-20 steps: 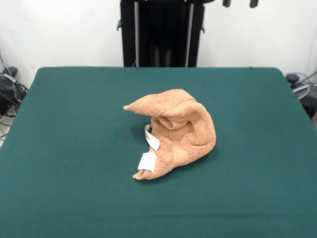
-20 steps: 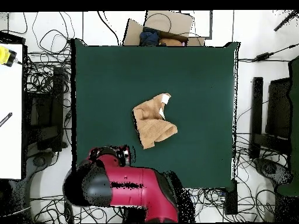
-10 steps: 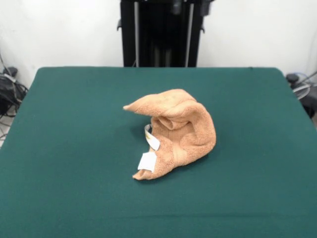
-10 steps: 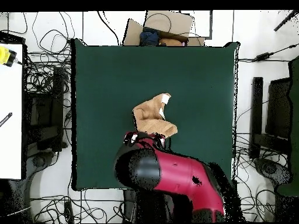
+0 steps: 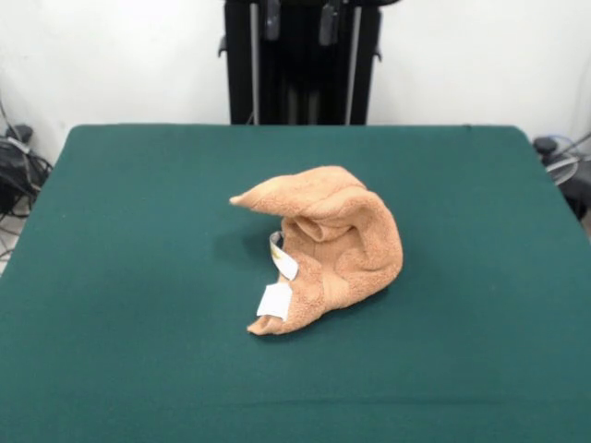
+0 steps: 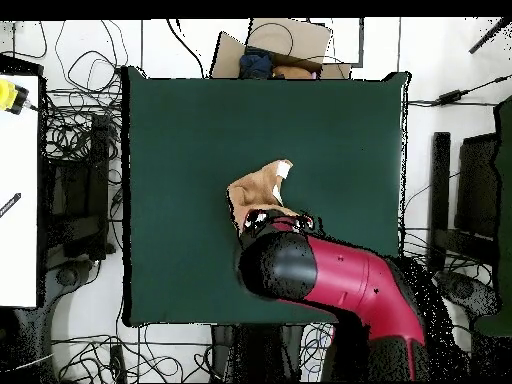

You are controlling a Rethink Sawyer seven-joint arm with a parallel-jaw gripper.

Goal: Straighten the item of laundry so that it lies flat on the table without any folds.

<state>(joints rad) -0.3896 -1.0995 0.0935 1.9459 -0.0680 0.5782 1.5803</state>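
Note:
The item of laundry, an orange-tan towel, lies crumpled in a raised heap near the middle of the green table. One pointed corner sticks out to the left, and two white tags show at its front edge. My gripper hangs high above the middle of the table, its two dark fingertips apart with nothing between them: it is open. In the overhead view the red arm covers the lower half of the towel, and the gripper's black end shows over the towel.
Cables and dark equipment lie around the table on the floor. A cardboard box sits beyond the table's far edge in the overhead view. A white bench stands at the left.
The arm has swung in from the table's side to above the towel. In the front view the fingertips moved left and lower. The towel has not moved.

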